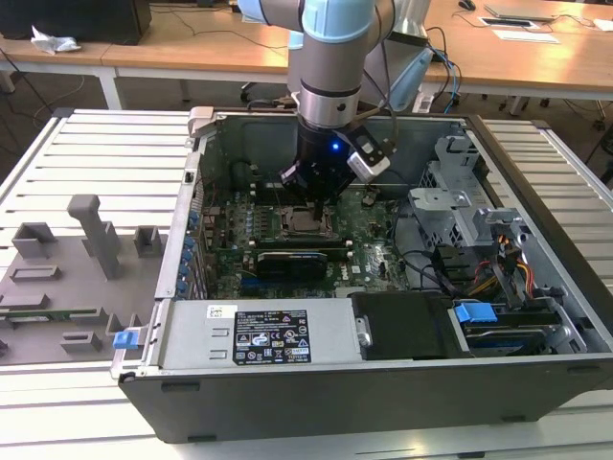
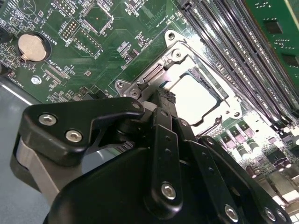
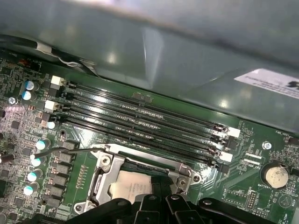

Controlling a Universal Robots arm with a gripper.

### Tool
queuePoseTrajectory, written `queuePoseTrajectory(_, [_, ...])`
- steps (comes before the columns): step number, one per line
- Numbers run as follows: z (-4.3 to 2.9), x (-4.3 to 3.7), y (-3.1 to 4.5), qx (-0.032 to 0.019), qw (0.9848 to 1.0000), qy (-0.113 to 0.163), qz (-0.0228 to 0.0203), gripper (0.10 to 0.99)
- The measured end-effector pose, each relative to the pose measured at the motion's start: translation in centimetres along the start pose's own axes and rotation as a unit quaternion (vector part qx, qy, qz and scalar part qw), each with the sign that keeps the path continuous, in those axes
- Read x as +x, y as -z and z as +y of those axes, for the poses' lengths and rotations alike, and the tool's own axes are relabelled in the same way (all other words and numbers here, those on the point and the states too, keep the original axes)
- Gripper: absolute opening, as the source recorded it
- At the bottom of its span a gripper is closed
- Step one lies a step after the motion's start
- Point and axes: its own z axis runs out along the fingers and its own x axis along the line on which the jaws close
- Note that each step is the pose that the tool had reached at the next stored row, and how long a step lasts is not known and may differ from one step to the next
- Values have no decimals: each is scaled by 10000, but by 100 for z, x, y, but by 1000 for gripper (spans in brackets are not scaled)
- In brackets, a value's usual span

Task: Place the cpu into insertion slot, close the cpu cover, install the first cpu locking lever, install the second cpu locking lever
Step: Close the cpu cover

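**A:** Wooden desks [image 1: 192,48] at the back, slatted white table [image 1: 96,163] in front, open PC case [image 1: 383,402] on it. Status?

**B:** Gripper [image 1: 308,199] [image 2: 162,99] is inside the case, centre of the exterior view. Tips look pressed together, with nothing visible between them. They sit at the edge of the insertion slot [image 1: 305,222].

**A:** Chip?

**B:** cpu [image 2: 194,95] [image 3: 131,186] is seated in the slot. The cpu cover [image 2: 180,55] [image 3: 105,173] lies flat over it, and the chip's pale top shows through the cover's window in both wrist views.

**A:** Levers?

**B:** One thin wire lever [image 3: 74,150] juts from a socket corner across the capacitors [image 3: 41,144]. It looks unlatched to me. I can't make out the other lever. I'd call this the first-lever step.

**A:** Needs?

**B:** A firm, steady push on a thin wire, guided under its catch. It mustn't slip onto the memory slots [image 3: 140,116] just beside. The grey fixture tray [image 1: 57,278] at the exterior view's left isn't involved.
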Motion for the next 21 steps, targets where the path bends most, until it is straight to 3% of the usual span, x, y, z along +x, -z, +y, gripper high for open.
queuePoseTrajectory(6, [-10,-37,1,-1,10000,0,-3,106])
queuePoseTrajectory(12, [-10,-37,49,-2,10000,1,-5,106])
queuePoseTrajectory(18, [10,36,45,6,10000,-1,-27,106])
queuePoseTrajectory(21, [9,39,-5,13,10000,0,-22,106])
